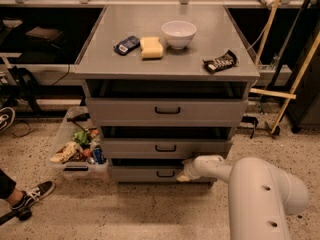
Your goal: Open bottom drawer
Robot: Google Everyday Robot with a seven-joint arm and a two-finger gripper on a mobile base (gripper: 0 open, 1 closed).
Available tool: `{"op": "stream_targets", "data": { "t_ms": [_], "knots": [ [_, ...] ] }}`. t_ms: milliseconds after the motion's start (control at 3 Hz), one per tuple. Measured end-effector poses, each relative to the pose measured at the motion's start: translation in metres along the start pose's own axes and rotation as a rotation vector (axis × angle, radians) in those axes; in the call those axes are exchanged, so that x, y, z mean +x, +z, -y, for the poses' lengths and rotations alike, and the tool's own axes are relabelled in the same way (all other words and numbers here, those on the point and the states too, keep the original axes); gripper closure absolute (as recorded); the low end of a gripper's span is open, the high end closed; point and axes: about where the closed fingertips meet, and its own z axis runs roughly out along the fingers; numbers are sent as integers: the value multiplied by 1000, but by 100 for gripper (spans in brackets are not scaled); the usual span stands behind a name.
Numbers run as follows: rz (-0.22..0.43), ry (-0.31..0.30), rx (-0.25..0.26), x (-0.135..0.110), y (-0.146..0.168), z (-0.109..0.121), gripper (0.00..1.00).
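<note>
Filling the middle of the view is a grey metal cabinet [165, 75] with three drawers stacked under its tabletop [200, 46], standing on a speckled floor [150, 214]. From the lower right comes the robot's thick white arm [260, 194], which narrows as it reaches left toward the base of the cabinet.

Of the drawers, the top drawer [125, 111] has the widest and tallest front, and the middle drawer [130, 147] is smaller. The bottom drawer [142, 173] sits lowest, just above the floor, with the narrowest front and a dark strip showing along its upper edge. A small black handle [165, 174] lies at the middle of that front.

The end effector [184, 175] is low against the right part of the bottom drawer's front, just right of the handle. It is about half open and closing; I cannot tell whether it is grasping anything.

On the floor to the left, beside the cabinet, a clear plastic bin [64, 129] holds mixed clutter. A dark sneaker [32, 194] shows at the lower left edge. Wooden poles [295, 79] lean at the right.

On the tabletop stand a white bowl [178, 33], a yellow sponge [151, 47] just left of it, a small dark packet [127, 44] beside the sponge, and a dark snack wrapper [220, 61] near the right edge.
</note>
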Motion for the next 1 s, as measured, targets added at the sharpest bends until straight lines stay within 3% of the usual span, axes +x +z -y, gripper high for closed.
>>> {"op": "stream_targets", "data": {
  "t_ms": [667, 1000],
  "knots": [
    [0, 0, 0, 0, 0, 0, 88],
    [0, 0, 0, 0, 0, 0, 86]
  ]
}}
